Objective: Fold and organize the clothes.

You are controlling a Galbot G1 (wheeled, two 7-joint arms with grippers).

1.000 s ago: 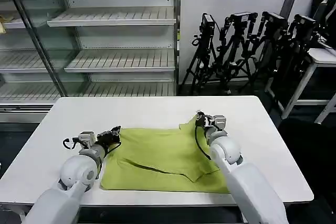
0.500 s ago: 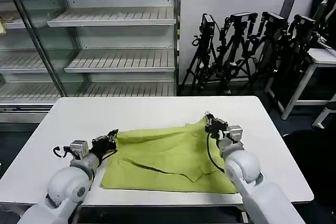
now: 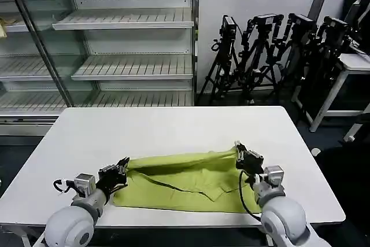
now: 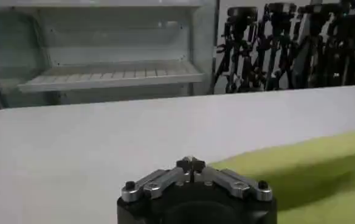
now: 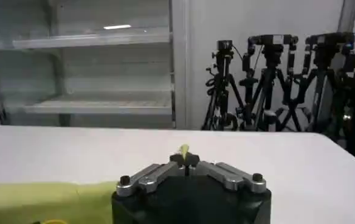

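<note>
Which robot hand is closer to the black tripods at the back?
Right. The right end effector pinches the shirt on the tripods' side; the left end effector pinches its opposite edge, farther away.

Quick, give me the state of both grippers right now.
Left gripper: shut on the shirt, pinching its left corner.
Right gripper: shut on the shirt, pinching its right corner.

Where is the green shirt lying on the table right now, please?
In the head view the shirt lies along the table's near edge, stretched between the left gripper and right gripper.
</note>
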